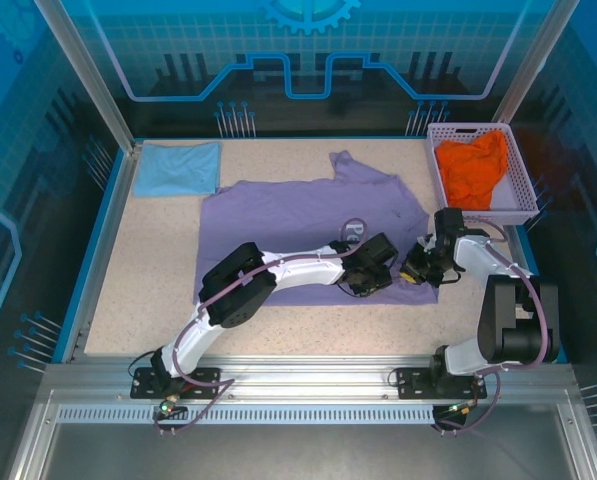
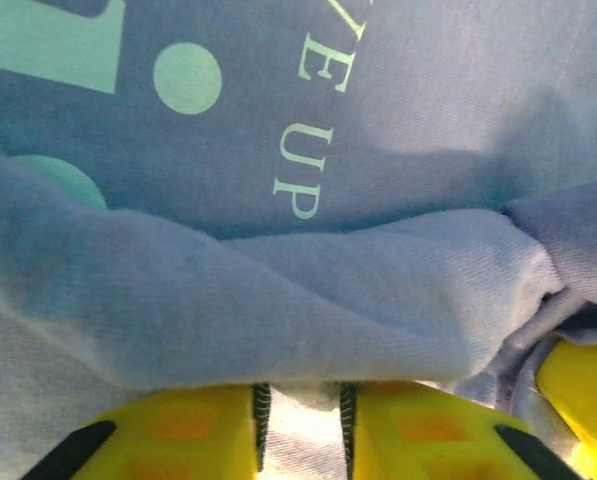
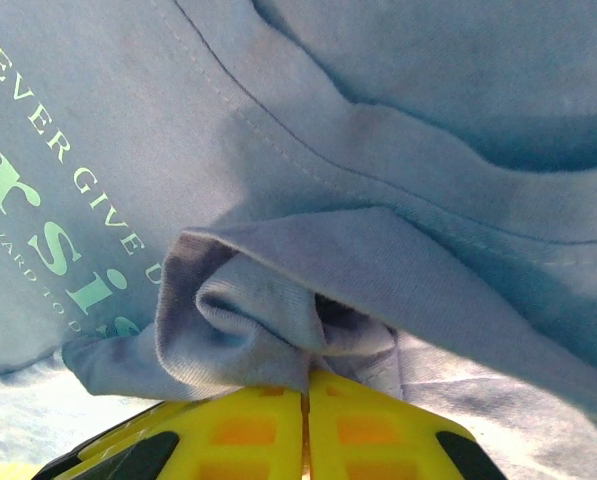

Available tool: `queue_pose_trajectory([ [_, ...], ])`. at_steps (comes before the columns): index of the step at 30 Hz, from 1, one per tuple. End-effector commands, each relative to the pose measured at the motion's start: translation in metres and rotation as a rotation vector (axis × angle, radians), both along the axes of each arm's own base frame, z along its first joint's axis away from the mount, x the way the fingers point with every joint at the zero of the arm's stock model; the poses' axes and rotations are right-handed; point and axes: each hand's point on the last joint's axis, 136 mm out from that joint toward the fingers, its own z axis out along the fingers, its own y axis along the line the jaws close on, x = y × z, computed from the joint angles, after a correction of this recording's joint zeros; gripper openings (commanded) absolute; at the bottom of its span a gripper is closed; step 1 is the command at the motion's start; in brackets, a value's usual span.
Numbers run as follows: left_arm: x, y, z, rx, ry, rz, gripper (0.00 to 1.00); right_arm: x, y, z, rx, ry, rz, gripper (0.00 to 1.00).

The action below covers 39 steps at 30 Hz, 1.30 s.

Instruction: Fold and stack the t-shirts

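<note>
**Right claw clenched on near edge of purple t-shirt, left claw still closing**

Near edge of the counter (image 1: pixel 138 300): both arm bases are seen bolted side by side, the arms reaching in toward the middle right.

The left claw (image 1: pixel 370 270) is set low over the near right part of the purple t-shirt (image 1: pixel 298 215). In the left wrist view the left claw (image 2: pixel 300 430) is seen closing on that shirt. A strip of the purple t-shirt (image 2: pixel 378 150) is seen in the gap between the yellow fingers (image 2: pixel 168 435), not yet gripped, and a thick fold is bunched just beyond them.

The right claw (image 1: pixel 418 265) is placed just right of the left one, at the shirt's near right corner. In the right wrist view the right claw (image 3: pixel 306 420) is seen clenched, fingers (image 3: pixel 378 430) pressed together. A crumpled wad of the purple t-shirt (image 3: pixel 278 120) is pinched at the tips.

The purple t-shirt is spread mostly flat across the counter's middle, one sleeve pointing far. Pale lettering (image 3: pixel 53 150) is printed on it; "NEVER GIVE" can be read in the right wrist view.

Far left corner: the light blue t-shirt (image 1: pixel 178 168) is laid folded flat, near the purple one's far left corner.

Far right: the orange t-shirt (image 1: pixel 475 170) is heaped inside the basket (image 1: pixel 523 185), which is set on the counter well apart from the blue one.
</note>
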Motion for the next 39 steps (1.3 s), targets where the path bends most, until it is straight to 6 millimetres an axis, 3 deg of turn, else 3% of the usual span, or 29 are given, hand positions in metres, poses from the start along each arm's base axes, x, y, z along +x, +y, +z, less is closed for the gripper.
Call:
queue_pose_trajectory([
  [1, 0.002, 0.005, -0.013, 0.053, -0.002, -0.010, 0.23, -0.005, -0.002, -0.002, 0.012, 0.006, -0.005, 0.08],
  [19, 0.006, 0.010, -0.008, 0.050, -0.009, -0.039, 0.01, -0.007, -0.003, 0.000, 0.000, 0.001, -0.001, 0.08],
  [39, 0.005, 0.017, 0.019, 0.024, -0.062, -0.076, 0.00, -0.012, -0.004, 0.004, -0.011, -0.005, 0.000, 0.08],
])
